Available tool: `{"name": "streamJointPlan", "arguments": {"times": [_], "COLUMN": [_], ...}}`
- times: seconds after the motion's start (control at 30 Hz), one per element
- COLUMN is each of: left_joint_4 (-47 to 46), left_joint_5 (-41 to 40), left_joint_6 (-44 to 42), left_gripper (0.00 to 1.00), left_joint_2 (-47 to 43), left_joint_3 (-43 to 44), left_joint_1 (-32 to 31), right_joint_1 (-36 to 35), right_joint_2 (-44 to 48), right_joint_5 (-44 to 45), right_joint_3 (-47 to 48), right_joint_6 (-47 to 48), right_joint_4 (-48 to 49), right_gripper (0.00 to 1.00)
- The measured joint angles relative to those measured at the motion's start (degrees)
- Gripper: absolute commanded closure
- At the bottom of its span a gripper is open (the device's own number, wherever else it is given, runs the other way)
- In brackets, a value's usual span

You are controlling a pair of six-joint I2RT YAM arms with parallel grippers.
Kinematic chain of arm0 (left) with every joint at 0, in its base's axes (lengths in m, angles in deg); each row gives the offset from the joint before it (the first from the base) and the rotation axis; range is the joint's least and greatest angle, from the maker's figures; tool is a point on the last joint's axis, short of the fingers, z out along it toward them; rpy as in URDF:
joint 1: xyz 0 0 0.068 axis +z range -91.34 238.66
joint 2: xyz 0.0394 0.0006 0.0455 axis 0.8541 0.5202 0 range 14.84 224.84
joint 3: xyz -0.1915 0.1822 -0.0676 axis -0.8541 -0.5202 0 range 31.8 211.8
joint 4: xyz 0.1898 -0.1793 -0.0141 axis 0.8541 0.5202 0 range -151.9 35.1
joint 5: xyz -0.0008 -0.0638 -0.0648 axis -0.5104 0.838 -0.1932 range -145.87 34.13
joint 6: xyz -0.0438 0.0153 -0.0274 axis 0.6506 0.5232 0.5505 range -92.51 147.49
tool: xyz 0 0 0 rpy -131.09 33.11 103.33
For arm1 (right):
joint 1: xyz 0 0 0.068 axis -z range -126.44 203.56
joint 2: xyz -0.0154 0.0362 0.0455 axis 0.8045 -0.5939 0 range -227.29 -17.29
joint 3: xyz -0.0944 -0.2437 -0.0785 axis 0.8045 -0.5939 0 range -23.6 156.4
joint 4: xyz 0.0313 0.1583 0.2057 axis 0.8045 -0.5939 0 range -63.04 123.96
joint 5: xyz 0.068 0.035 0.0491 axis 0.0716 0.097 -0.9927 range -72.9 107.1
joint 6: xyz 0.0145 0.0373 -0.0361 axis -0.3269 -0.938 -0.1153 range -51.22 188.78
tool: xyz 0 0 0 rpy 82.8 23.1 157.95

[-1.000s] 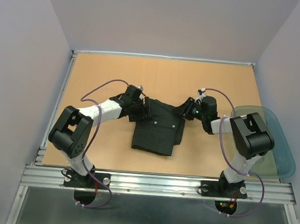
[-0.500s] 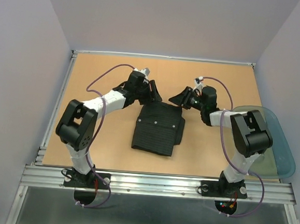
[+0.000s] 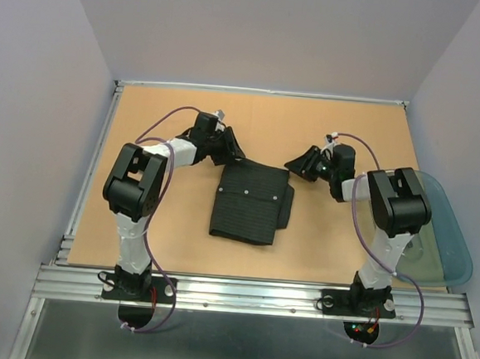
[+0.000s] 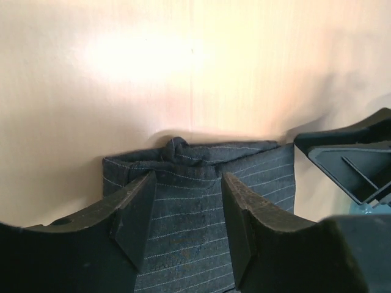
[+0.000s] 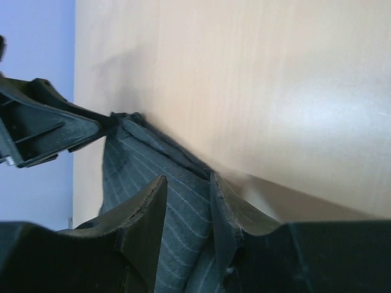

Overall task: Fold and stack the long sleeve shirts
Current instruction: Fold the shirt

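A long sleeve shirt (image 3: 250, 204), black with pale pinstripes, lies folded into a rectangle mid-table with three white buttons showing. My left gripper (image 3: 230, 150) hovers at its far left corner. In the left wrist view its jaws (image 4: 188, 183) stand open over the shirt's (image 4: 256, 165) bunched far edge, pinching nothing. My right gripper (image 3: 299, 163) is at the far right corner. Its jaws (image 5: 188, 189) stand apart above the striped cloth (image 5: 131, 159), and a raised cloth edge lies against the right finger (image 5: 229, 210).
A translucent blue-green tray (image 3: 448, 229) sits at the table's right edge beside the right arm. Bare wooden tabletop (image 3: 352, 130) stretches beyond the shirt to the back rail. Grey walls close in on three sides.
Both grippers have drawn back toward the back rail. The left jaws have narrowed. The shirt lies flat in the same place.
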Motion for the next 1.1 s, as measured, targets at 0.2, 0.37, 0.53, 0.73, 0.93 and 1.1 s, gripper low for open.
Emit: {"name": "streamJointPlan", "arguments": {"times": [0.2, 0.37, 0.53, 0.73, 0.93, 1.1], "left_joint_4": [0.2, -0.7, -4.5, -6.3, -10.8, -8.9], "left_joint_5": [-0.1, -0.4, -0.3, -0.3, 0.5, 0.0], "left_joint_6": [0.1, 0.8, 3.0, 6.1, 7.5, 5.2], "left_gripper": [0.27, 0.27, 0.31, 0.34, 0.35, 0.34], "left_joint_2": [-8.9, -26.4, -34.0, -25.8, -22.6, -16.4], "left_joint_3": [-3.8, -12.7, -23.4, -34.3, -33.9, -25.5], "left_joint_1": [-0.2, -2.6, -5.5, -6.3, -5.6, -3.6], "right_joint_1": [-1.0, -7.1, -16.1, -16.9, -10.9, -6.9], "right_joint_2": [10.0, 22.0, 25.1, 16.9, 8.5, 3.1], "right_joint_5": [-1.1, -1.5, -1.3, 1.3, -2.6, -3.6], "right_joint_3": [0.0, -1.1, -6.5, -14.1, -13.6, -4.6], "right_joint_6": [-0.1, -0.7, -1.9, -1.7, 0.2, 3.4], "right_joint_4": [-3.6, -4.0, -3.1, -3.0, 1.2, -0.5], "right_gripper": [0.59, 0.59, 0.59, 0.60, 0.60, 0.60]}}
